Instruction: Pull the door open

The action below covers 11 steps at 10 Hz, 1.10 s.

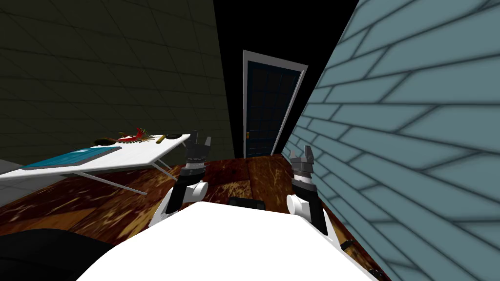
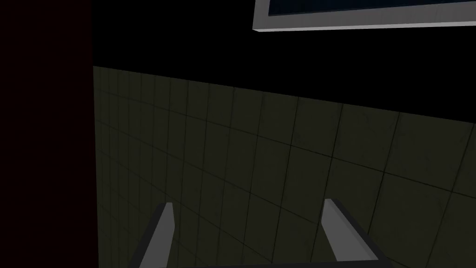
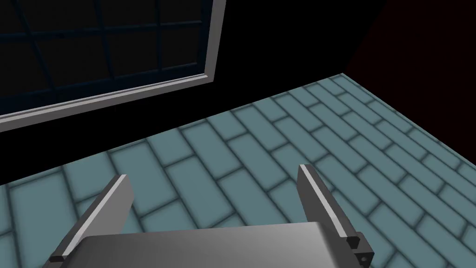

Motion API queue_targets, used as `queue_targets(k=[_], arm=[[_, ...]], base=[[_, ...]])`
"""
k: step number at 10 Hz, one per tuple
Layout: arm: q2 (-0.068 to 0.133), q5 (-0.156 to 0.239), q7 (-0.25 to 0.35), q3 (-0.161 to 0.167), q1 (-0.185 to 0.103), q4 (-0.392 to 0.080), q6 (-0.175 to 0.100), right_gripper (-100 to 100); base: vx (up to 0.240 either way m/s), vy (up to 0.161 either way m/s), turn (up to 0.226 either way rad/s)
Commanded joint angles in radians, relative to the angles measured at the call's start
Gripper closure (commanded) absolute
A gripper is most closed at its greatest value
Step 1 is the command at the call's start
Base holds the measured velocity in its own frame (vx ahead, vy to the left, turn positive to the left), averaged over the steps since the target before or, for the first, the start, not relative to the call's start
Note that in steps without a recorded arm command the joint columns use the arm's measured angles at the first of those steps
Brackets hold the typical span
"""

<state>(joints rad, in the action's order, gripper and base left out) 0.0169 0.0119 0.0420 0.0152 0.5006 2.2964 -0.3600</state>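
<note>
Task not yet begun. Dark blue panelled door [image 1: 266,110] in a white frame is seen at far end of corridor and appears shut, well apart from both grippers. Small handle [image 1: 248,135] is noted at its left edge. L gripper [image 1: 202,138] and R gripper [image 1: 302,153] are held up in front, both wide, nothing gripped. White table [image 1: 146,151] at left, blue-grey brick wall [image 1: 415,122] at right. Remaining: approach, handle to be grasped, door pulled.
</note>
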Motion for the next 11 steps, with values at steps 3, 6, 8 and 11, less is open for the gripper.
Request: queue_targets(k=[3,6,8,11], arm=[[0.016,0.041,0.055,0.007,-0.023,-0.073,-0.027,-100],[0.028,0.077,0.103,0.013,-0.044,-0.138,-0.050,-100],[0.035,0.098,0.132,0.016,-0.056,-0.176,-0.064,-100],[0.045,0.134,0.180,0.022,-0.076,-0.239,-0.087,-100]], base=[[0.083,-0.012,0.119],[0.126,0.040,0.112],[0.073,-0.004,0.088],[0.083,-0.010,0.119]])
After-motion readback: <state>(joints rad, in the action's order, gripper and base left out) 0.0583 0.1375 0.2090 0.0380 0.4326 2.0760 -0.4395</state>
